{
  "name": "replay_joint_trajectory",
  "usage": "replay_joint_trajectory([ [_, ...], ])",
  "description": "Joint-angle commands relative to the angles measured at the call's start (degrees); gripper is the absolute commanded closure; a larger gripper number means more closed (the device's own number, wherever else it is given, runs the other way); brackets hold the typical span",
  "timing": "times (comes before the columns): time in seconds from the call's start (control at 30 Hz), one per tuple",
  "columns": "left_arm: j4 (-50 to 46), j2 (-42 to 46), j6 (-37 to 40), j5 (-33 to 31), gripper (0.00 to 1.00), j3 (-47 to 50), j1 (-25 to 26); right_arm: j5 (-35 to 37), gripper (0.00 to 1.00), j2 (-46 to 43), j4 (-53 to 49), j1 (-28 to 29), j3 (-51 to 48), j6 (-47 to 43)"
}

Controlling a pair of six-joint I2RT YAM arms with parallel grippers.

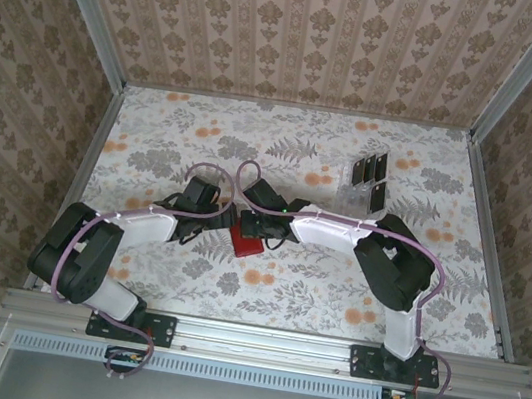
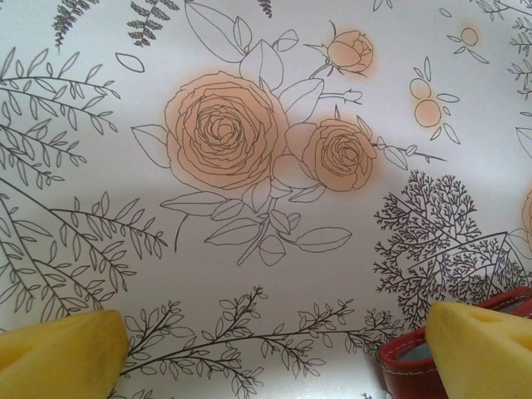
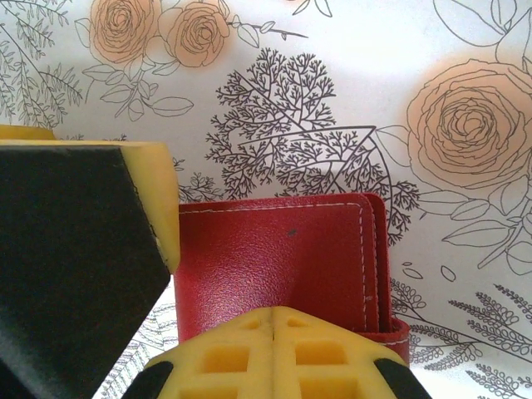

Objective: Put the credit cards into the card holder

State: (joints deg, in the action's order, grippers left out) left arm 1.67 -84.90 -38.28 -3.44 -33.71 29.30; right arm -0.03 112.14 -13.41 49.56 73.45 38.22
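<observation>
The card holder [image 1: 246, 245] is a red wallet lying folded shut on the flowered table between the two arms. In the right wrist view the card holder [image 3: 283, 258] lies flat just beyond my right gripper [image 3: 273, 320], whose yellow fingers are closed on the wallet's near edge. My left gripper [image 2: 274, 357] stands open over bare table, and its right fingertip [image 2: 482, 349] sits against a corner of the card holder [image 2: 407, 370]. Several black credit cards [image 1: 369, 175] stand in a clear rack at the back right.
The clear plastic rack [image 1: 355, 201] stands on the table right of centre, behind the right arm's forearm [image 1: 332, 232]. One finger of the left gripper [image 3: 83, 241] rises at the wallet's left side in the right wrist view. Patterned walls [image 1: 312, 35] enclose the table.
</observation>
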Motion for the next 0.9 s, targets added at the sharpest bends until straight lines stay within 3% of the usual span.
replay_joint_trajectory([
  [0.0,-0.1,-4.7,-1.1,8.5,0.03,3.0,1.5,0.9,1.00,0.8,-0.1,0.5,-0.9,0.8],
  [0.87,-0.2,-4.7,-1.3,8.2,0.03,3.0,1.6,4.8,1.00,3.3,1.3,4.2,-9.1,2.1],
])
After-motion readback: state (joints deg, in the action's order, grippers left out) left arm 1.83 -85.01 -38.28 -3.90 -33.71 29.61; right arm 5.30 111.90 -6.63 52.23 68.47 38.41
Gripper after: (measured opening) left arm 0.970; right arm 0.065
